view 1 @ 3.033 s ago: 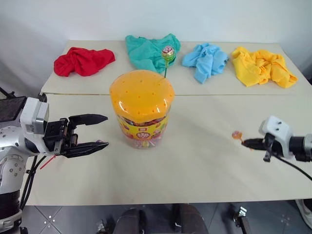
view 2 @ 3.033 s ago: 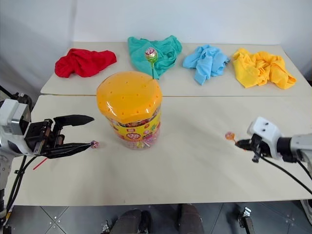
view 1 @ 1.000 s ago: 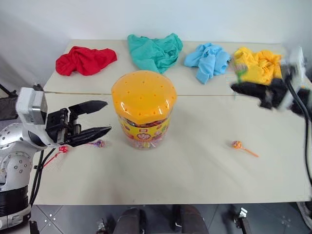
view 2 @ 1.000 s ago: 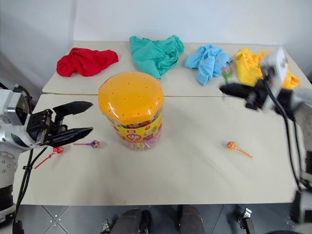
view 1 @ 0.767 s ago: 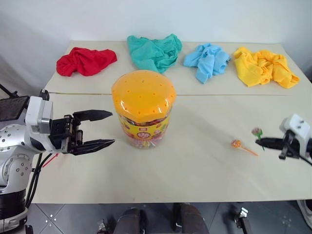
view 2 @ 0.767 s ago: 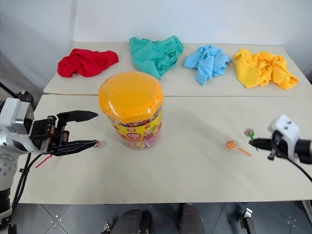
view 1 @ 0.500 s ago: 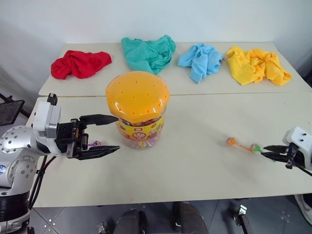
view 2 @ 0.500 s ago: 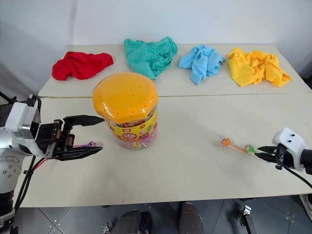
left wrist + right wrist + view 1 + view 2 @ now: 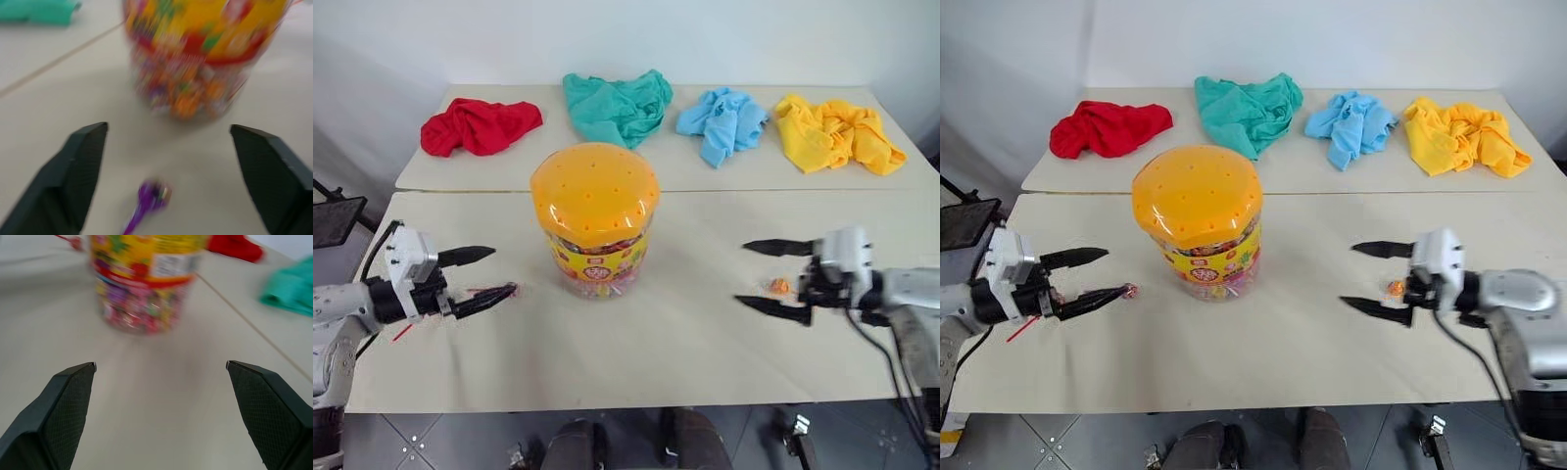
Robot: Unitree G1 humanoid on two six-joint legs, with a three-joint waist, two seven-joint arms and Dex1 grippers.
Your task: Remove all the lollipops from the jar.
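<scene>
The jar [image 9: 595, 220], clear with a domed orange lid and a yellow-red label, stands upright mid-table. No lollipop sticks up from its lid. My left gripper [image 9: 505, 269] hovers open and empty to its left, pointing at it. A purple lollipop [image 9: 1129, 291] lies by the lower fingertip, also seen as the purple lollipop [image 9: 151, 193] between the fingers. A red lollipop stick [image 9: 401, 331] lies under that arm. My right gripper [image 9: 740, 272] is open and empty to the jar's right, pointing at it. An orange lollipop [image 9: 779, 286] lies on the table below its fingers.
Four crumpled cloths lie along the back of the table: red [image 9: 480, 122], teal [image 9: 612, 103], blue [image 9: 722, 117] and yellow [image 9: 837, 132]. A seam [image 9: 754, 191] runs across the table behind the jar.
My right gripper brought a green lollipop down beside the orange one, opened, then swung left toward the jar. My left gripper sank lower and drew back to the left.
</scene>
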